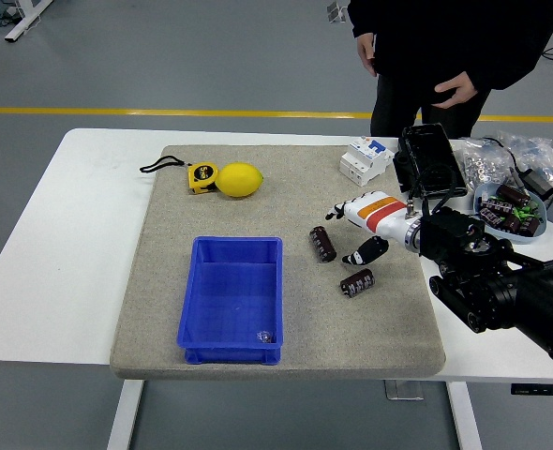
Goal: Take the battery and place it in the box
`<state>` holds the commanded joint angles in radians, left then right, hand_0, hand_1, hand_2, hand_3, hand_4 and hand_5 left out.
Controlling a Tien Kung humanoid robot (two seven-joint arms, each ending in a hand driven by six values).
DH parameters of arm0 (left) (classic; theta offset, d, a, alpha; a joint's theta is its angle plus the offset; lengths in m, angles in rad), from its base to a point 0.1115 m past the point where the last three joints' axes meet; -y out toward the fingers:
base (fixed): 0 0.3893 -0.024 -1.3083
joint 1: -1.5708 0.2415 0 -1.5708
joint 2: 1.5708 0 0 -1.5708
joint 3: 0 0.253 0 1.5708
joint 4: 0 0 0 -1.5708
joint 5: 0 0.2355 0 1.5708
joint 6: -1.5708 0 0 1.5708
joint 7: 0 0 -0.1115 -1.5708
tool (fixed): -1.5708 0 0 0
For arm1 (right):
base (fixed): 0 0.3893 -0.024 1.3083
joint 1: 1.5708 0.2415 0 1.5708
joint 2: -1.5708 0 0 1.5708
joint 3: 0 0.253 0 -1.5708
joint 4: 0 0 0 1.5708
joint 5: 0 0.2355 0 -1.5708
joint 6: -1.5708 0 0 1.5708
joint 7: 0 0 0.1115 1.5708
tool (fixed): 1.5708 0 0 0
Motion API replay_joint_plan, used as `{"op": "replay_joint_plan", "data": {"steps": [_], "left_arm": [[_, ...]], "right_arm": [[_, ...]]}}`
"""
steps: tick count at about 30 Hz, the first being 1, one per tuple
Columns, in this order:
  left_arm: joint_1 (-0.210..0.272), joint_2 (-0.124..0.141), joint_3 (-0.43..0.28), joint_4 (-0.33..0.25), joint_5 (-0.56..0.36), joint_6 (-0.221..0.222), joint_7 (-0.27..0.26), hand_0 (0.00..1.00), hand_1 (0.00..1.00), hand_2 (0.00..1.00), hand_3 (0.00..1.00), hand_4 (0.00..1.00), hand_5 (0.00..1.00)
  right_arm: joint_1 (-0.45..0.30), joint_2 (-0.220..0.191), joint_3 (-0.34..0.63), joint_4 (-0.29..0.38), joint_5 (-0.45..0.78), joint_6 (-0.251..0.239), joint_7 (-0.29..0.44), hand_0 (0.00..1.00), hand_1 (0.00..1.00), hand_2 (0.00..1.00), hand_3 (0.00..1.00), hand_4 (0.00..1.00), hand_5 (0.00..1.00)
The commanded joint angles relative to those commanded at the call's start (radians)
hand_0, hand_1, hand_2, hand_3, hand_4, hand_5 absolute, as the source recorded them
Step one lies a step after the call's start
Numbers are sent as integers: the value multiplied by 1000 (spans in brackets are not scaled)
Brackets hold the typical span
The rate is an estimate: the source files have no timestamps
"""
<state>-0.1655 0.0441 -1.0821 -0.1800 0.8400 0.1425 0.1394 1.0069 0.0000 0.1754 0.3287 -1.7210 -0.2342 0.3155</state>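
Right robot hand (356,230) spread, empty — nearest battery (322,244) lies on its side, long axis running near-to-far

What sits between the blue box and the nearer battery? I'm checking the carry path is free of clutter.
Nothing: in the head view only bare grey mat separates the blue box from the nearer battery; the second battery lies further right.

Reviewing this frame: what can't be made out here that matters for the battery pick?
- Right hand, head view: whether its fingers touch either battery is too small to tell.
- Left hand: outside the frame.
- Small object in the blue box: too small to identify.
- Bowl contents at right: cluttered, unclear.
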Motion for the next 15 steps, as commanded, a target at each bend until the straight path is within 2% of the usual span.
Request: {"op": "replay_joint_plan", "data": {"steps": [15], "left_arm": [[-2,2,3,0,2,1,0,768,726,744,636,716,624]], "right_arm": [[11,0,-5,22,-3,0,-1,800,739,758,811,874,310]]}}
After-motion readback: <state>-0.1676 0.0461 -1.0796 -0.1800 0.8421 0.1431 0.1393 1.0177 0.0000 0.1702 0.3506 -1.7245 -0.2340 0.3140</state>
